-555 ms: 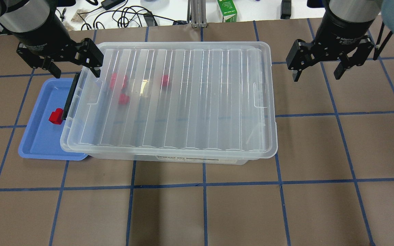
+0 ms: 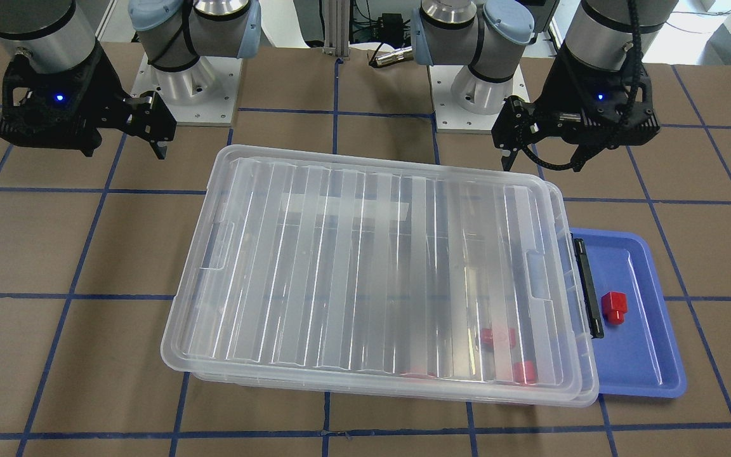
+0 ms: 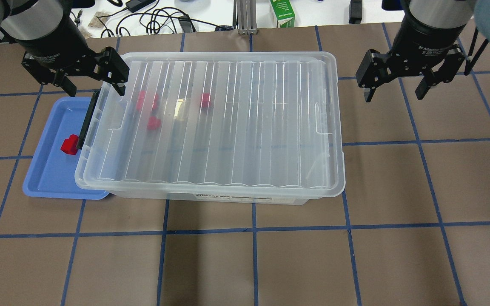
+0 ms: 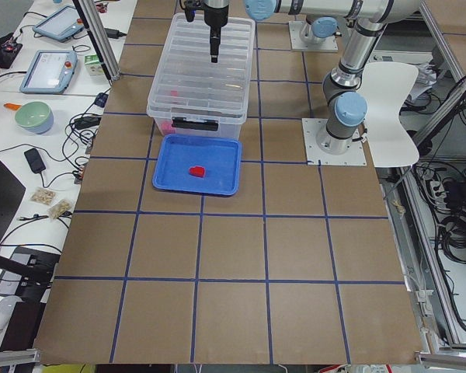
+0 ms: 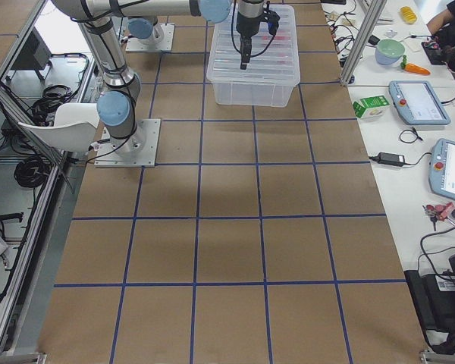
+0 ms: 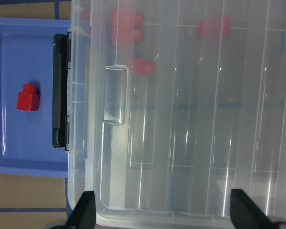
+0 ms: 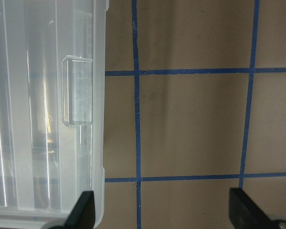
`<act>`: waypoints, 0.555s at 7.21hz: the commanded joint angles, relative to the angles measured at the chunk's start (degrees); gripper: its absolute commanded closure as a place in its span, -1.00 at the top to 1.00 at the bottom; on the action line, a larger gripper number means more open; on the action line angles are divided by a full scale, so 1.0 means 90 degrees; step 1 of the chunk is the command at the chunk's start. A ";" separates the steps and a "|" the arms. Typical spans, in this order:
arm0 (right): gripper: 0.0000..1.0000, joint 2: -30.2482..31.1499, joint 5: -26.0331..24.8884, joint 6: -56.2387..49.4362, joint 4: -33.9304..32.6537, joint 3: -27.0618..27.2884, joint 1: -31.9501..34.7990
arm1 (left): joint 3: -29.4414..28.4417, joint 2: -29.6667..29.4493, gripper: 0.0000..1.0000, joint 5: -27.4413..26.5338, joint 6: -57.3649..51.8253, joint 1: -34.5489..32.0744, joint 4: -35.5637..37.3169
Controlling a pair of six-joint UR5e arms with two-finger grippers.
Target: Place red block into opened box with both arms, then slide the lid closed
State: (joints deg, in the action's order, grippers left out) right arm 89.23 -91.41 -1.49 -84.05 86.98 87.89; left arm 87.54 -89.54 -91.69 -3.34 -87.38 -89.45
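Observation:
The clear box (image 3: 245,199) stands mid-table with the ribbed lid (image 3: 236,127) lying flat over it. Red blocks (image 3: 205,100) show blurred through the lid near the box's left end. I cannot tell which is the task's red block. Another red block (image 3: 69,144) sits on the blue tray (image 3: 47,178). My left gripper (image 3: 94,87) hangs open above the box's back-left corner, holding nothing. My right gripper (image 3: 394,93) is open over bare table, right of the box. The left wrist view shows the latch (image 6: 61,90) and lid notch (image 6: 115,95).
The blue tray (image 2: 645,368) is tucked under the box's latch end. A green carton (image 3: 282,12) and cables lie beyond the table's far edge. Tablets, a bowl and a person's hand show on the side bench (image 5: 417,98).
The lid's near-left corner has not shifted. Both grippers have barely moved and stay open.

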 commanded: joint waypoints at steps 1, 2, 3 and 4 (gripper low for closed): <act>1.00 -0.0003 0.0001 0.0000 -0.0075 0.0003 0.0000 | 0.0010 0.0047 1.00 -0.0037 0.0000 -0.0018 -0.0021; 1.00 -0.0003 0.0010 0.0000 -0.0065 0.0042 0.0000 | 0.0010 0.0047 1.00 -0.0008 -0.0010 -0.0018 -0.0022; 1.00 0.0007 0.0040 -0.0020 -0.0065 0.0081 0.0000 | 0.0020 0.0037 1.00 -0.0027 -0.0010 -0.0028 -0.0022; 1.00 0.0007 0.0030 -0.0020 -0.0065 0.0081 0.0010 | 0.0010 0.0037 1.00 -0.0027 -0.0010 -0.0028 -0.0022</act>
State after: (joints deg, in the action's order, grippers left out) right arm 89.26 -91.17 -1.61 -84.63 87.56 87.91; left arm 87.66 -89.18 -91.90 -3.42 -87.59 -89.64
